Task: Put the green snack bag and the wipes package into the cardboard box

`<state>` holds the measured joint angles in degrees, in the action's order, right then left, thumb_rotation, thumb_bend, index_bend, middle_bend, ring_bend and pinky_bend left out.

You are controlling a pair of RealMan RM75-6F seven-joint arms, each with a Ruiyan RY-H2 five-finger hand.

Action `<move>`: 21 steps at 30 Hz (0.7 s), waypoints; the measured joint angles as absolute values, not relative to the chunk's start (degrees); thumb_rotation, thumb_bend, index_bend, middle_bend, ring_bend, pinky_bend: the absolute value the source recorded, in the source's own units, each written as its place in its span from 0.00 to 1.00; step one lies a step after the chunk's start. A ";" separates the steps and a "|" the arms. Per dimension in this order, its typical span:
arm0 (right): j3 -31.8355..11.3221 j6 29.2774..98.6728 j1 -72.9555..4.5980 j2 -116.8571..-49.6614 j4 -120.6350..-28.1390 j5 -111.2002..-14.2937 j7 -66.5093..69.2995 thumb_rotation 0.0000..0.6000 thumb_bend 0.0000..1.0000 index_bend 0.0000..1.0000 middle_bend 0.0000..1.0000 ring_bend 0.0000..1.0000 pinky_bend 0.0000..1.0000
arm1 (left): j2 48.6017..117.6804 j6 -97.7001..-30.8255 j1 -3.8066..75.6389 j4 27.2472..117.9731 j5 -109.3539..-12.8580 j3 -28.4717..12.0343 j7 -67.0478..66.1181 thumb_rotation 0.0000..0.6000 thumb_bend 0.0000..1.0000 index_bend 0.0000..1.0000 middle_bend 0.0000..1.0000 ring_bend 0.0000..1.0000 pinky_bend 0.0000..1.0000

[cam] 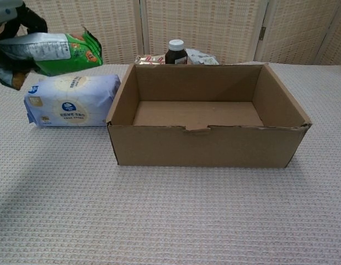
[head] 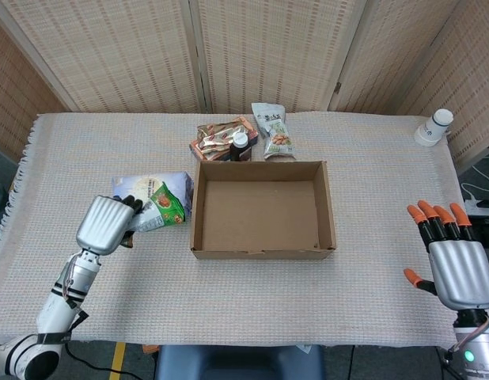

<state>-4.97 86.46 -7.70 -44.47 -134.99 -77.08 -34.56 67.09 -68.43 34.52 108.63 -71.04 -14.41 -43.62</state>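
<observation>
My left hand (head: 108, 225) grips the green snack bag (head: 161, 207) and holds it in the air, left of the cardboard box (head: 263, 210) and above the wipes package (head: 130, 190). In the chest view the green snack bag (cam: 56, 51) hangs high at the top left, with part of my left hand (cam: 15, 22) at the frame's corner, over the wipes package (cam: 74, 101). The cardboard box (cam: 206, 144) stands open and empty. My right hand (head: 454, 260) hovers open at the table's right edge, fingers spread, far from the box.
Behind the box lie a brown snack packet (head: 219, 139), a dark bottle (head: 240, 145) with a white cap and a pale nut bag (head: 274, 133). A white bottle (head: 434, 127) stands at the far right corner. A woven cloth (head: 387, 174) covers the table.
</observation>
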 measured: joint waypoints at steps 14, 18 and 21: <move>-5.59 86.48 -8.02 -44.04 -134.99 -74.90 -34.65 1.00 0.11 0.12 0.08 0.00 0.02 | 82.28 -63.40 52.53 106.60 -62.29 -20.68 -53.27 1.00 0.45 0.78 0.83 0.72 0.81; -5.70 86.74 -7.93 -43.78 -134.99 -74.65 -34.32 1.00 0.11 0.12 0.08 0.00 0.02 | 88.03 -62.20 57.34 100.49 -59.86 -21.81 -53.68 1.00 0.45 0.78 0.83 0.72 0.81; -5.90 86.91 -7.92 -43.42 -134.99 -74.27 -33.92 1.00 0.11 0.12 0.08 0.00 0.02 | 92.00 -61.75 60.08 95.37 -58.99 -22.21 -53.36 1.00 0.45 0.78 0.83 0.72 0.81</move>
<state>-5.90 86.91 -7.92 -43.42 -134.99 -74.27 -33.92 92.00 -61.75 60.08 95.37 -58.99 -22.21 -53.36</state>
